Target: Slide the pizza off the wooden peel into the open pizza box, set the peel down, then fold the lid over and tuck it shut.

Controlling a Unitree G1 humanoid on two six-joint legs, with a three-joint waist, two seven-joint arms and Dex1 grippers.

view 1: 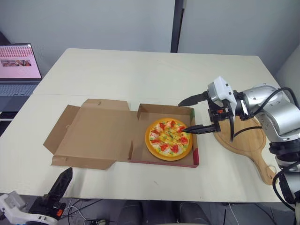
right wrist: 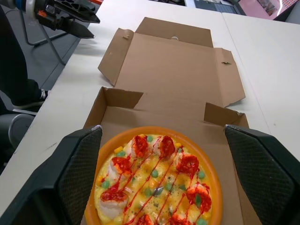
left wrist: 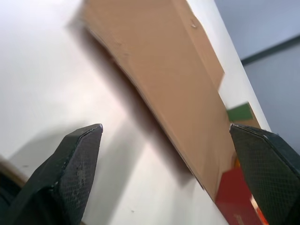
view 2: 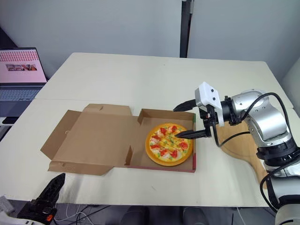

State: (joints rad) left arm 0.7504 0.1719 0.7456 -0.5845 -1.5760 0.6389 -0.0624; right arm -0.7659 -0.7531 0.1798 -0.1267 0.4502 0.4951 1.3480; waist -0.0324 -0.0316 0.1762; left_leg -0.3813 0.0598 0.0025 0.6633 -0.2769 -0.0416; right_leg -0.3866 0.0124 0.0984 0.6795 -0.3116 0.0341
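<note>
On the worktop (view 1: 140,70) the pizza box (view 1: 141,123) spreads its lid (view 1: 93,133) flat toward 9 o'clock, light cardboard likely to buckle unless lifted by its outer edge, with the peel (view 1: 248,140) at 3 o'clock, the pizza (view 1: 168,139) inside the base, the right pincer (view 1: 183,116) wide over it and the left pincer (left wrist: 164,126) wide at 7 o'clock.

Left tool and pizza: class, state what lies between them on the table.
The pizza box's open lid, lying flat, then a bare strip of table near the left tool; the pizza sits beyond. Left eye view.
</note>
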